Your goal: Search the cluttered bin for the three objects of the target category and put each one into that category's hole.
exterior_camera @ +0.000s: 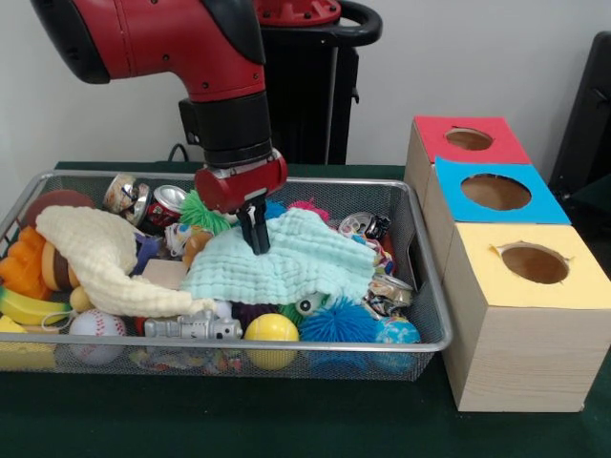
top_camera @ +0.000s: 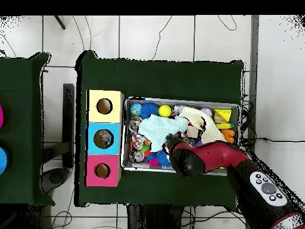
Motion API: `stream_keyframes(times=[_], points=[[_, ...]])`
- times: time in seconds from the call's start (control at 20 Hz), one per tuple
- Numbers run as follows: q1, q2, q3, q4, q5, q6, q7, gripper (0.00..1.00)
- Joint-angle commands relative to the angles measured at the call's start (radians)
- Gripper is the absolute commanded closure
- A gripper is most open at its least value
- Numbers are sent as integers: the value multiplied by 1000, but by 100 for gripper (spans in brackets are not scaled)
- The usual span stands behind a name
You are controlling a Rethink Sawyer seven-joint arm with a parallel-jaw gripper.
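Note:
The wire-mesh bin (exterior_camera: pixel 426 286) holds a heap of toys and two cloths. My gripper (exterior_camera: pixel 256 235) hangs from the red arm over the bin's middle. Its dark fingers are closed together, with their tips pinching the upper edge of a mint green cloth (exterior_camera: pixel 296 262) that covers the toys in the centre. The red-topped hole (exterior_camera: pixel 469 139) is in the farthest of three boxes to the right of the bin. In the overhead view the arm (top_camera: pixel 205 158) hides the gripper above the bin (top_camera: pixel 179 99), and the red-topped hole (top_camera: pixel 102 170) is at the lower left.
The blue-topped hole (exterior_camera: pixel 495 192) and yellow-topped hole (exterior_camera: pixel 535 263) sit nearer the camera. In the bin lie a cream cloth (exterior_camera: pixel 105 258), yellow ball (exterior_camera: pixel 271 329), baseball (exterior_camera: pixel 95 326), blue spiky ball (exterior_camera: pixel 336 322), crushed cans (exterior_camera: pixel 162 202), a banana (exterior_camera: pixel 29 307) and an orange toy (exterior_camera: pixel 24 267).

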Motion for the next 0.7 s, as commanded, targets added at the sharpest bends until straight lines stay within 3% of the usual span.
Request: stream_keyframes(times=[0.05, 0.7], points=[[11, 5, -43, -119, 15, 121, 12, 0], [28, 2, -55, -147, 23, 146, 19, 0]])
